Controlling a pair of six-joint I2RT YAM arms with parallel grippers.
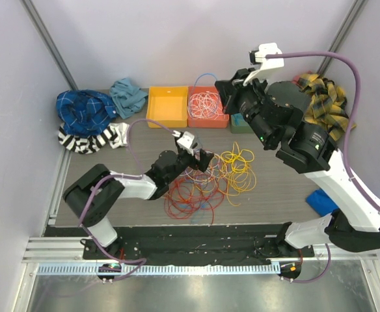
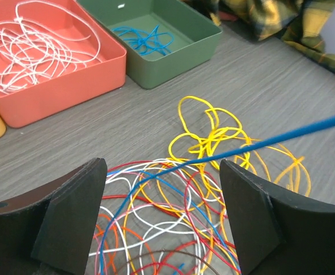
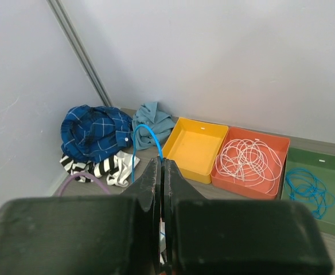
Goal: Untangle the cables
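Table (image 1: 274, 188) | orange bin (image 1: 207, 122) — white cables (image 1: 206, 103) | left tool (image 2: 163, 172) spread | right tool (image 3: 162, 166) pinching blue cable (image 3: 133, 154)

- No words, brands or numbers are showing clearly enough to read in any of the three views.
- A small white tag (image 2: 120, 7) is stuck to the inner back wall of the green tray (image 2: 173, 63) on the table. It is too small to tell whether it is carrying any print.
- The same tag is appearing as a pale speck in the right wrist view, equally unreadable.
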